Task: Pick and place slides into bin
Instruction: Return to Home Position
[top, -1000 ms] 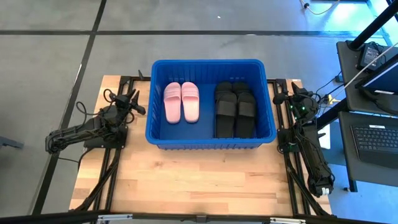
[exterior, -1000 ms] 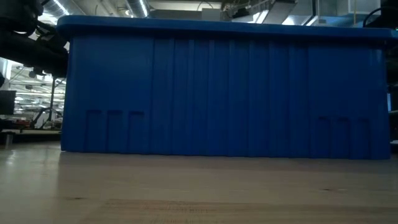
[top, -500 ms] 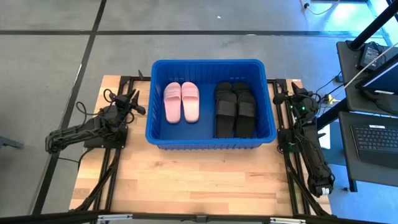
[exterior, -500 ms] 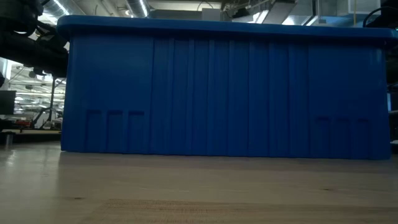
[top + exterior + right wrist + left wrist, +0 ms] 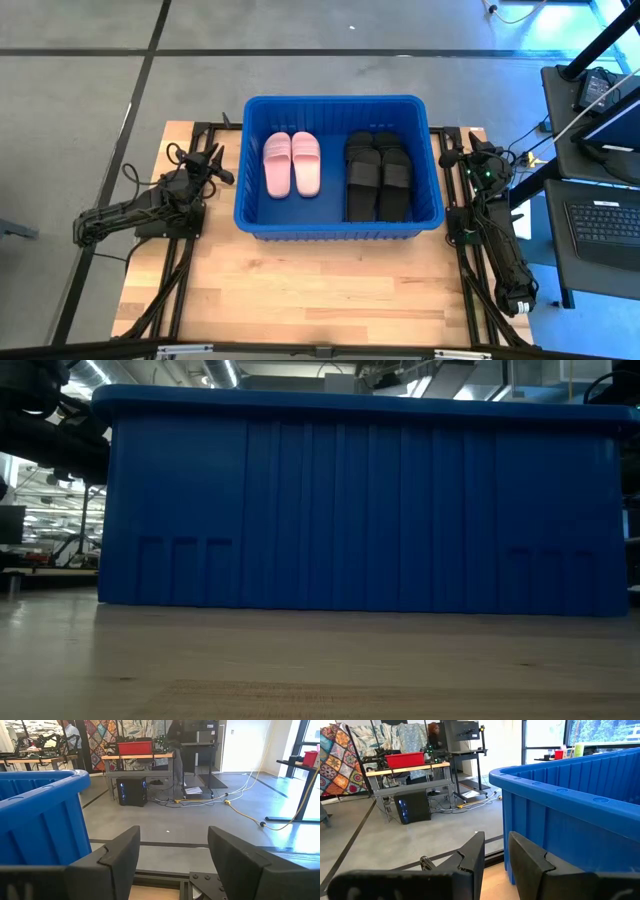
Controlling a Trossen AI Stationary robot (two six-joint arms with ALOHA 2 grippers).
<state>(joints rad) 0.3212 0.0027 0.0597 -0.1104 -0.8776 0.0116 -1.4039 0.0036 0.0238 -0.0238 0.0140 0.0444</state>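
The blue bin (image 5: 336,102) stands at the table's far middle; its near wall fills the low view (image 5: 360,510). Inside it, a pale pink pair of slides (image 5: 292,163) lies flat on the bin's floor in the left half. Black slides (image 5: 378,175) lie in the right half, partly overlapping one another. My left gripper (image 5: 212,160) rests beside the bin's left wall, empty, with a narrow gap between its fingers (image 5: 496,840). My right gripper (image 5: 470,150) rests beside the bin's right wall, open and empty (image 5: 174,840).
Bare wooden table (image 5: 300,285) lies on the near side of the bin. Desks with a laptop (image 5: 605,220) stand off the table's right side. The bin's rim shows close by in the left wrist view (image 5: 560,785) and the right wrist view (image 5: 45,790).
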